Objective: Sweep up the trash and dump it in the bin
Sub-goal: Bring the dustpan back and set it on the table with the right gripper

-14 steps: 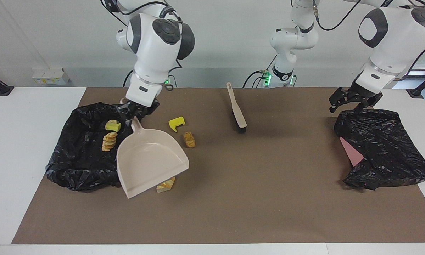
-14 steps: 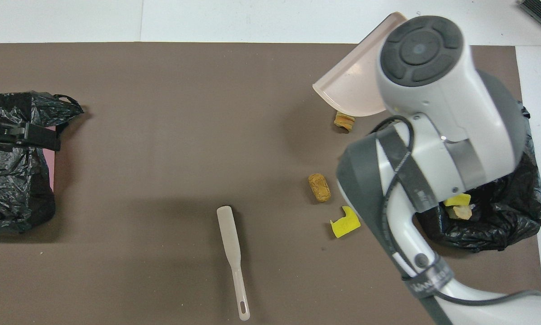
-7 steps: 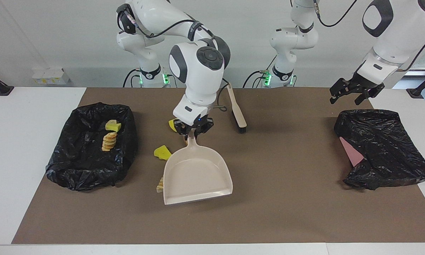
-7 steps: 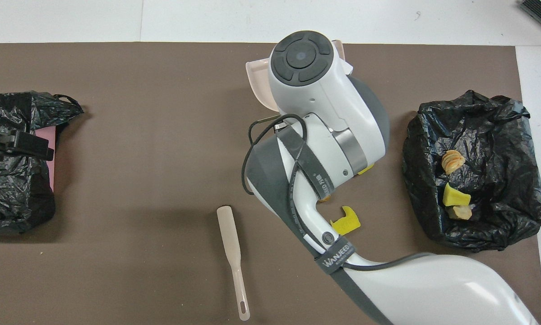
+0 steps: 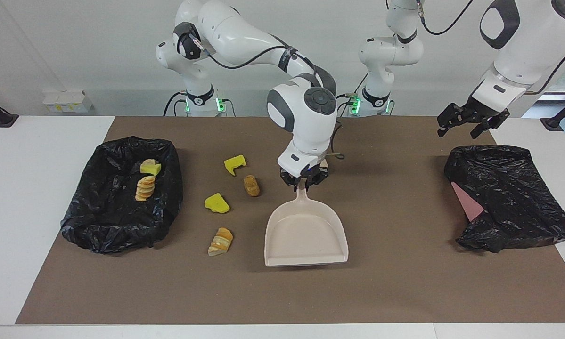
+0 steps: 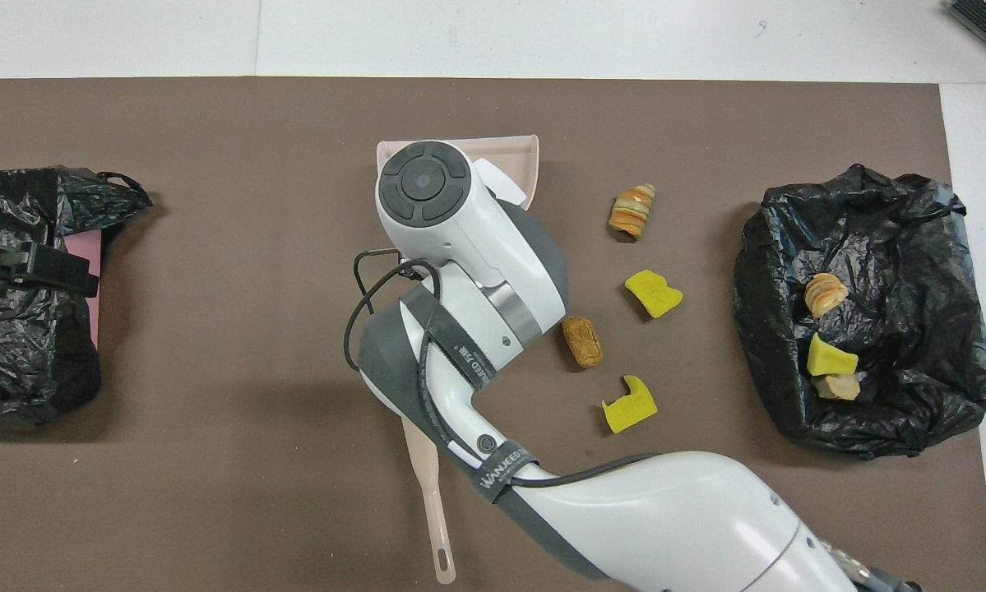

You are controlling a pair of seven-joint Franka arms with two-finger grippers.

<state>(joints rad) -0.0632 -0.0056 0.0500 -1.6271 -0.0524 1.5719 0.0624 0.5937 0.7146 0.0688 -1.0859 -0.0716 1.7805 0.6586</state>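
My right gripper [image 5: 303, 182] is shut on the handle of a pale pink dustpan [image 5: 306, 233], held low over the middle of the mat with its mouth away from the robots. The pan is empty. Only its front rim [image 6: 509, 152] shows in the overhead view. Loose trash lies on the mat between the dustpan and the bin: a yellow notched wedge [image 5: 234, 164], a brown lump [image 5: 251, 185], a yellow lump [image 5: 216, 203] and an orange striped piece [image 5: 221, 241]. The black-bag-lined bin [image 5: 103, 221] holds a yellow chunk [image 5: 150, 166] and a bread piece [image 5: 145, 187]. My left gripper [image 5: 462, 127] is open.
A brush lies near the robots, mostly hidden by my right arm; its handle [image 6: 433, 510] shows in the overhead view. A second black bag [image 5: 513, 188] with a pink sheet [image 5: 468, 201] lies at the left arm's end, below my left gripper.
My right arm carried the empty dustpan from over the bin to the middle of the mat, uncovering the trash pieces. My left gripper lifted a little off the second bag.
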